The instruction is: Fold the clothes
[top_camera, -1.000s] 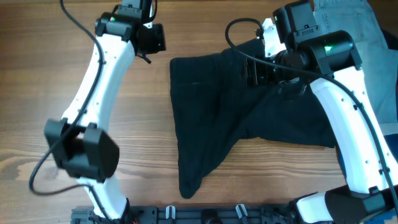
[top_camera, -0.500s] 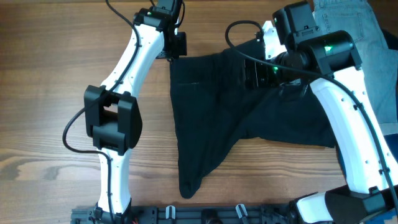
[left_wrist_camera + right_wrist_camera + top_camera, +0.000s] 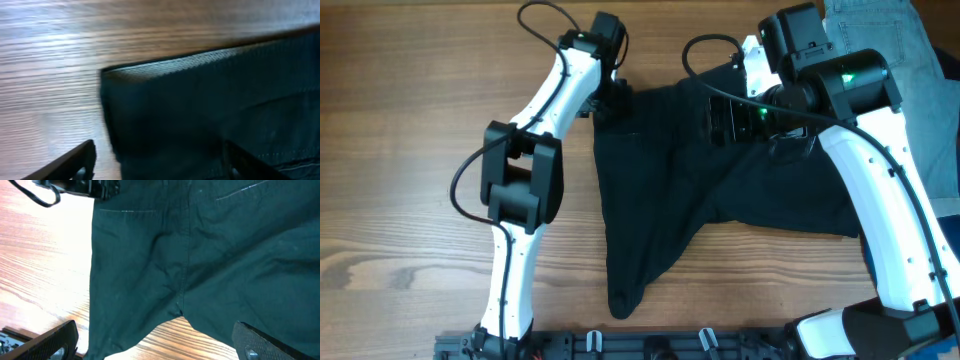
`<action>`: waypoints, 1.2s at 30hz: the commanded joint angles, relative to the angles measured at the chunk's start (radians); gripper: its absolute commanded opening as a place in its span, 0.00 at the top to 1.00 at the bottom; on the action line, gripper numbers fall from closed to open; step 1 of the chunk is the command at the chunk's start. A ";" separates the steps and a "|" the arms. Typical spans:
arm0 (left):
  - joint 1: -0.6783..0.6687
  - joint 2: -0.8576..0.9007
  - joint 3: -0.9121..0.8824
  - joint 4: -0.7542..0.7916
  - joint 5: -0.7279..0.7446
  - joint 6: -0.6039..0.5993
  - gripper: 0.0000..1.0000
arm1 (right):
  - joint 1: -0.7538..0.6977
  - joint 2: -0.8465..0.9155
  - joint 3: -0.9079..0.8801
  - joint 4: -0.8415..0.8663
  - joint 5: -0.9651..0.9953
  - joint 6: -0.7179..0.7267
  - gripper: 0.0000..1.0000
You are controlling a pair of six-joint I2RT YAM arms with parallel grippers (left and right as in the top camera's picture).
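Note:
The clothes (image 3: 670, 180) are one black garment spread on the wooden table, waistband towards the far side and one leg trailing to the front edge. My left gripper (image 3: 609, 101) sits at the waistband's left corner. In the left wrist view the gripper (image 3: 160, 167) is open, with the clothes' corner (image 3: 200, 100) lying between its fingers (image 3: 75, 162). My right gripper (image 3: 725, 120) hovers over the upper middle of the garment. In the right wrist view the gripper (image 3: 157, 345) is open and well above the clothes (image 3: 200, 255), gripping nothing.
A light blue denim garment (image 3: 910, 50) lies at the far right behind the right arm. A black rail (image 3: 650, 345) runs along the table's front edge. Bare wood (image 3: 400, 150) stretches left of the clothes. The left arm's wrist (image 3: 85, 187) shows in the right wrist view.
My left arm swung right from bare table to the waistband's left corner, and its jaws went from shut to open. The right jaws opened wider; that arm stayed put.

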 commanded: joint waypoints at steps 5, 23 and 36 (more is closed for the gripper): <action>-0.010 0.097 0.016 0.003 0.042 0.013 0.46 | -0.002 0.013 0.020 -0.001 -0.005 -0.017 0.00; 0.040 0.088 0.209 0.079 0.045 -0.116 0.96 | 0.000 0.013 0.020 -0.006 -0.005 -0.036 0.43; 0.083 0.029 0.528 0.051 -0.103 -0.102 0.96 | 0.000 0.013 0.020 -0.005 -0.005 -0.042 0.39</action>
